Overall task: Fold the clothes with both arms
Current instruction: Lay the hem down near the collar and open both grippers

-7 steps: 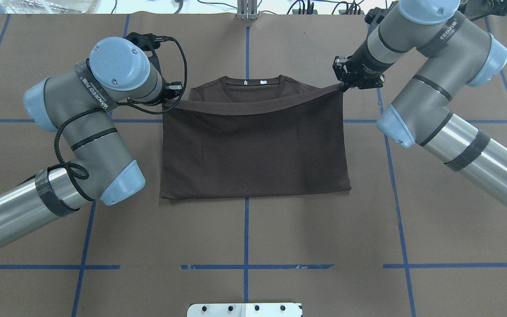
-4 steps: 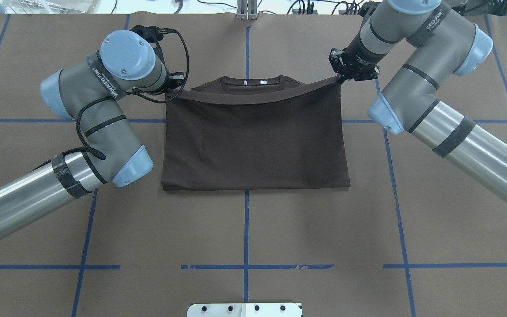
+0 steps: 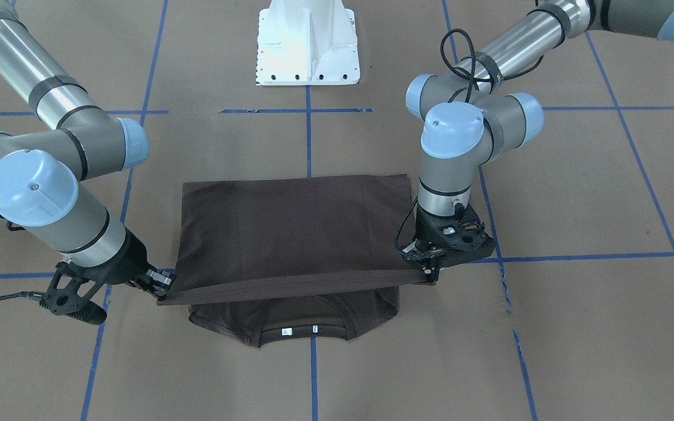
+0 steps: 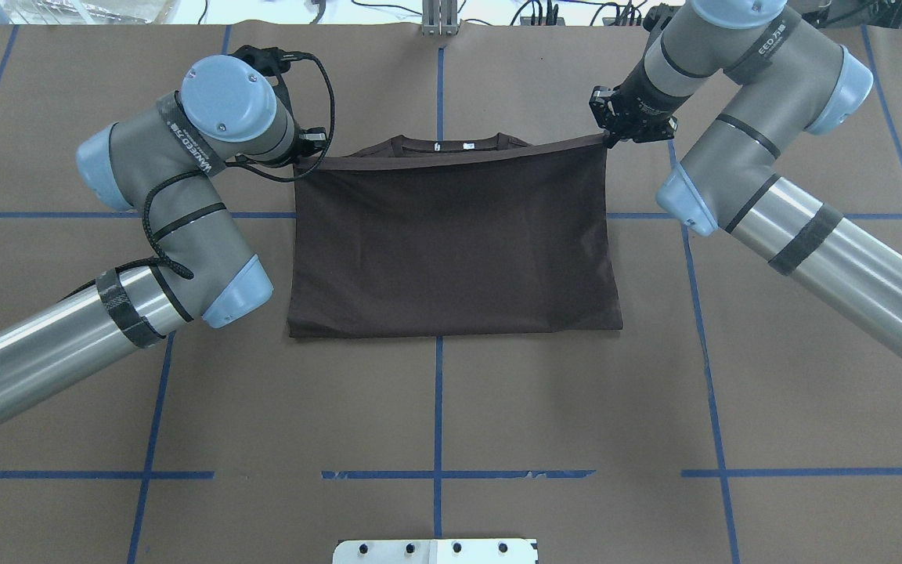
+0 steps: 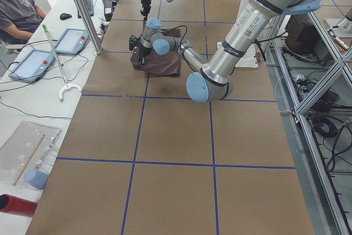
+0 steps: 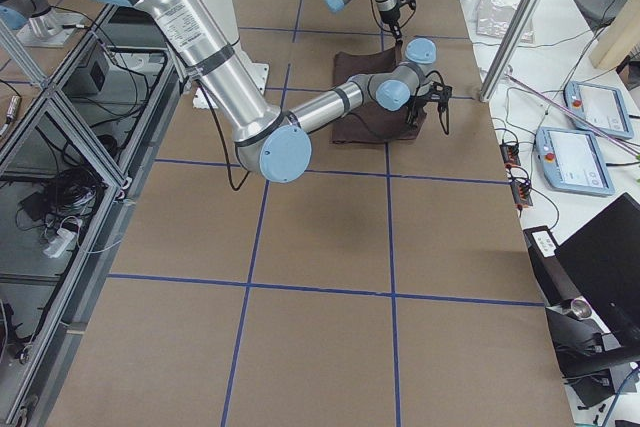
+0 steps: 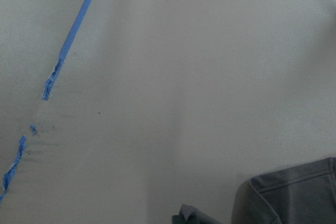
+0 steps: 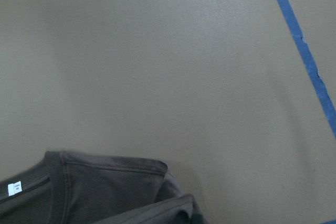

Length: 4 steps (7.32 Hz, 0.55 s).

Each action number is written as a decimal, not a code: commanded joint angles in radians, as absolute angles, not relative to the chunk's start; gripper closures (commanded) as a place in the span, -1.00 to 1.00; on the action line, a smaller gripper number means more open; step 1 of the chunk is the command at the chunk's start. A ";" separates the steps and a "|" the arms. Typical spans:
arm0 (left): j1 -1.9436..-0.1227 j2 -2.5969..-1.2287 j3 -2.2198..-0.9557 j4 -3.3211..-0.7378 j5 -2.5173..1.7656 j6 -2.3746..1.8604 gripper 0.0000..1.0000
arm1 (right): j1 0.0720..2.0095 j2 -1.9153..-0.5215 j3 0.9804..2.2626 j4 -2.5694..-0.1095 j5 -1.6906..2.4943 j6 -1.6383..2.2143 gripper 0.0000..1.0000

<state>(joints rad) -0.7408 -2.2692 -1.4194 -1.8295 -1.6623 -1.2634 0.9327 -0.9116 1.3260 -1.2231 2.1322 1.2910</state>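
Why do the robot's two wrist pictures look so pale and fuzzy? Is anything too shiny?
Left wrist view and right wrist view: washed out, so the table paper looks pale grey and the T-shirt looks soft. Front-facing view: the white base glares bright. Overhead view: the left arm has a shiny streak.

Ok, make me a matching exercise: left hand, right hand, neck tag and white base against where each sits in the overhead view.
Things: 1 left hand; 2 right hand; 3 neck tag; 4 white base.
Places: A at the bottom edge, apart from the shirt; B just beyond the raised hem, top centre; C gripping the hem's right corner; D gripping the hem's left corner.
Pairs: 1-D, 2-C, 3-B, 4-A.
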 commanded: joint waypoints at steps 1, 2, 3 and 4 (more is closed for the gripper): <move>-0.741 -2.281 -1.419 -1.825 -1.663 -1.266 1.00 | 0.930 -0.905 1.327 -1.223 2.134 1.293 1.00; -0.741 -2.281 -1.419 -1.827 -1.663 -1.269 1.00 | 0.928 -0.905 1.330 -1.220 2.135 1.290 1.00; -0.741 -2.281 -1.419 -1.828 -1.661 -1.270 0.08 | 0.925 -0.911 1.330 -1.220 2.134 1.289 0.10; -0.741 -2.283 -1.419 -1.829 -1.660 -1.267 -0.96 | 0.923 -0.916 1.331 -1.218 2.134 1.290 -0.99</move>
